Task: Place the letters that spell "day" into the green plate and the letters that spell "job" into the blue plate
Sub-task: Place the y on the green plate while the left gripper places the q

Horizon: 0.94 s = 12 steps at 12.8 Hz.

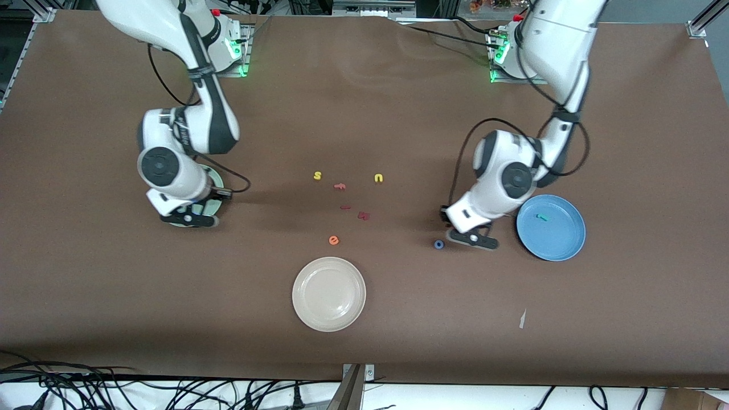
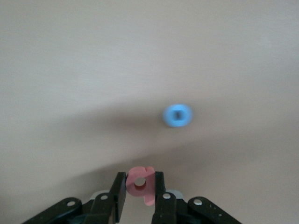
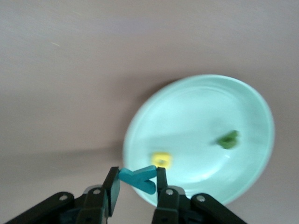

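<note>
My left gripper (image 2: 140,182) is shut on the salmon-red b (image 2: 141,184), low over the table between the blue ring o (image 1: 438,244) and the blue plate (image 1: 561,242). A teal j (image 1: 543,217) lies in that plate. The o (image 2: 177,115) also shows in the left wrist view. My right gripper (image 3: 137,179) is shut on the cyan y (image 3: 138,178) above the rim of the green plate (image 3: 196,116), which holds the yellow a (image 3: 161,160) and the dark green d (image 3: 229,139). In the front view the right gripper (image 1: 191,218) covers most of the green plate (image 1: 214,177).
A cream-white plate (image 1: 328,294) sits nearest the front camera. Mid-table lie a yellow s (image 1: 317,176), a yellow u (image 1: 379,178), a red f (image 1: 340,185), two more red pieces (image 1: 363,215) and an orange e (image 1: 334,240). A paper scrap (image 1: 522,319) lies nearer the front camera than the blue plate.
</note>
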Each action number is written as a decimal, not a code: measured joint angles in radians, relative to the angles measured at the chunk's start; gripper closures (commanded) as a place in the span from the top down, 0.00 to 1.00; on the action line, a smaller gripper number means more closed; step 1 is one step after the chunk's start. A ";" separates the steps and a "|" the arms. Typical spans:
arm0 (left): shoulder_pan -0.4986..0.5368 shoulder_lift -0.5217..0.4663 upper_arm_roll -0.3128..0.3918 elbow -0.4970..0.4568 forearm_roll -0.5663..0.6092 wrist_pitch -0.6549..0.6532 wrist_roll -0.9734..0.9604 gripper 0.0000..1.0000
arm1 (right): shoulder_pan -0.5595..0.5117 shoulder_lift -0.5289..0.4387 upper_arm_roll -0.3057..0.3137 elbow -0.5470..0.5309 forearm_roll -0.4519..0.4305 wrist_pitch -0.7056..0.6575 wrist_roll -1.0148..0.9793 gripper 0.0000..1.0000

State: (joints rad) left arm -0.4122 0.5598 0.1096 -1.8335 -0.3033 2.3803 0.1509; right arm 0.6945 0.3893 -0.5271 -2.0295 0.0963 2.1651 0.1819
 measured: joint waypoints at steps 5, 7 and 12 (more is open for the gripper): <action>0.187 -0.039 0.004 -0.074 0.002 -0.029 0.393 0.12 | -0.003 -0.030 -0.033 -0.191 0.000 0.258 -0.168 1.00; 0.210 -0.039 0.025 -0.092 0.004 -0.029 0.473 0.14 | -0.010 -0.033 -0.037 -0.193 0.000 0.263 -0.182 1.00; 0.221 -0.043 0.053 -0.097 0.007 -0.029 0.566 0.66 | -0.013 -0.060 -0.038 0.019 0.000 -0.051 -0.186 1.00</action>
State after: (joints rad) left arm -0.1917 0.5168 0.1630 -1.9302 -0.2960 2.3517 0.7168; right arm 0.6820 0.3288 -0.5654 -2.0103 0.0963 2.1146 -0.0045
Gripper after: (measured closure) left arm 0.542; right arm 0.000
